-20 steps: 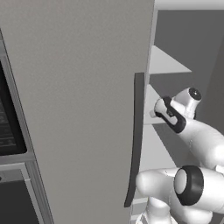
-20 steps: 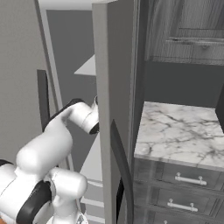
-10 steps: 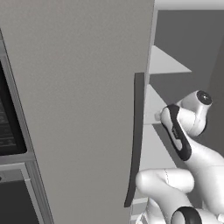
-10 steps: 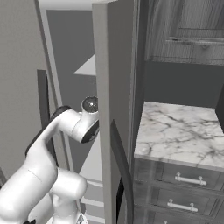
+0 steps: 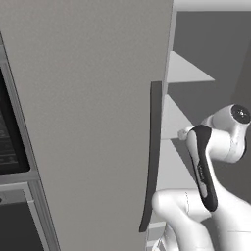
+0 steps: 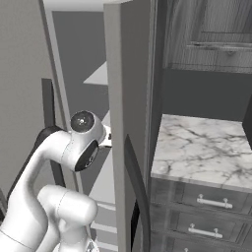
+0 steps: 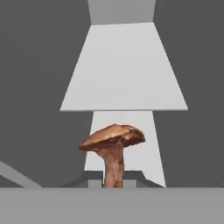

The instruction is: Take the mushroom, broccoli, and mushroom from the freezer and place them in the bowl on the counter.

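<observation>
A brown mushroom (image 7: 113,144) stands upright close in front of the hand camera, cap up and stem running down to the bottom edge, where my shut gripper holds it; the fingertips themselves are hidden. Behind it are the freezer's white shelves (image 7: 124,70). My arm (image 5: 215,142) reaches into the open freezer past its light grey door (image 5: 88,112) with the dark bar handle (image 5: 154,157). The wrist disappears behind the other door's edge (image 6: 120,98). The marble counter (image 6: 206,147) lies to the right. The broccoli and the bowl are out of view.
The freezer's right door (image 6: 129,162) stands open between my arm (image 6: 81,142) and the counter, its dark handle facing me. Dark grey drawers (image 6: 211,202) sit under the counter and a wood cabinet (image 6: 211,29) hangs above. A black-fronted appliance (image 5: 10,142) is at far left.
The arm's elbow and forearm joints have swung back and turned while the hand stays inside the freezer. The gripper has stayed shut throughout.
</observation>
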